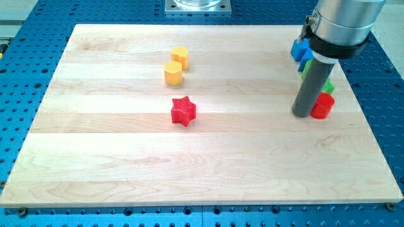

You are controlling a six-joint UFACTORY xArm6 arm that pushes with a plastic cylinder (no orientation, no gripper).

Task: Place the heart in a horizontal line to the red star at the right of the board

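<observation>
The red star [184, 111] lies left of the board's middle. Two yellow blocks sit above it: one [173, 73] just up and left of the star, the other [180, 57] touching it from above. I cannot tell which of them is the heart. My tip [302, 115] rests on the board at the view's right, far from the star and the yellow blocks. It stands against the left side of a round red block [324, 106], roughly level with the star.
A green block [327, 85] sits just above the round red block, partly hidden by the rod. Blue blocks [298, 49] lie near the top right, partly hidden by the arm. The wooden board [95, 157] sits on a blue perforated table.
</observation>
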